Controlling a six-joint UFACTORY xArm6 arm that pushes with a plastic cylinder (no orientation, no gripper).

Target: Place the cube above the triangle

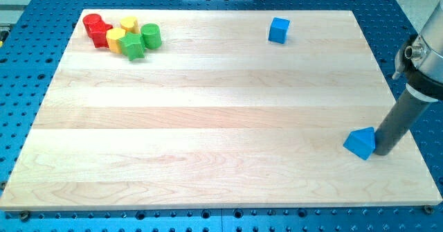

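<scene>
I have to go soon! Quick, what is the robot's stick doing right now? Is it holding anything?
My tip: holding nothing, since it is only a rod; it stands right beside the blue triangle, on the view's right side of it, about touching.

A robotics lab: wooden board (208,121) on blue perforated bench (28,45)

blue cube (278,30): top right | blue triangle (360,143): bottom right, well apart

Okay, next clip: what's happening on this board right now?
My tip sits right beside the blue triangle, on its right, near the view's bottom right. The blue cube stands apart near the top edge. A cluster of red, yellow and green blocks sits untouched at the top left of the wooden board.
</scene>
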